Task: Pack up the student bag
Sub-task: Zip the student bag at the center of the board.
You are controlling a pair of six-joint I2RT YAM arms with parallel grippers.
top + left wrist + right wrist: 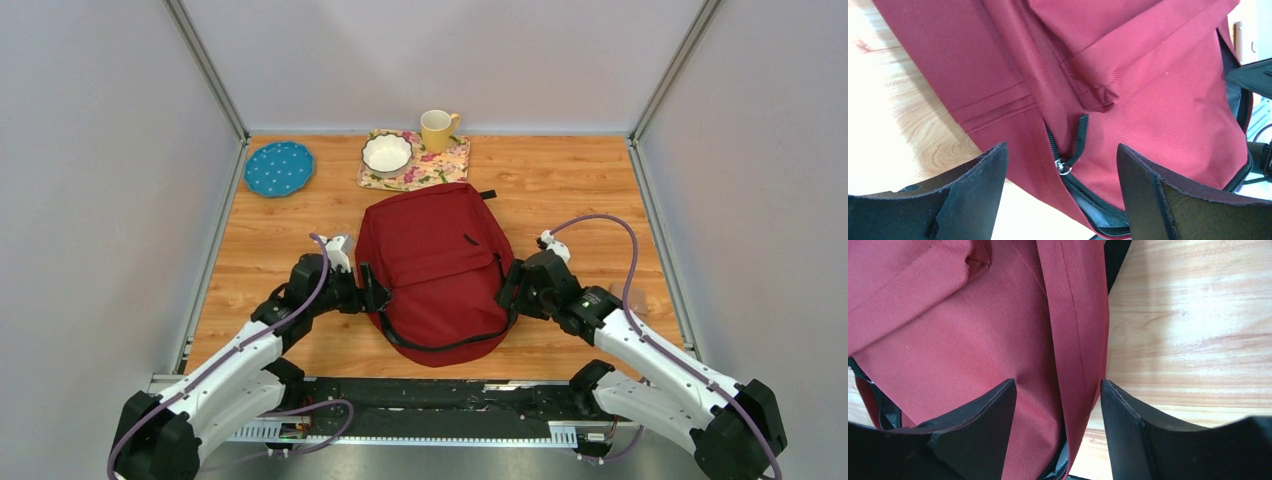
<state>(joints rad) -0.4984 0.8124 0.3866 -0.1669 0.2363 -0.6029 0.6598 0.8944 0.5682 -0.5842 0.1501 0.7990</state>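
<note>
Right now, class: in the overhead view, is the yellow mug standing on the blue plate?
No, the yellow mug stands on the floral mat beside the white bowl; the blue plate lies apart.

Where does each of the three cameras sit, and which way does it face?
Top external: above and behind the arm bases, looking down at the table and student bag; both arms show.
Left wrist: on the left arm, facing the bag's zipper pull inside the open left gripper.
Right wrist: on the right arm, facing the bag's side edge and wood past the open right gripper.
Shared: all three show the bag.
</note>
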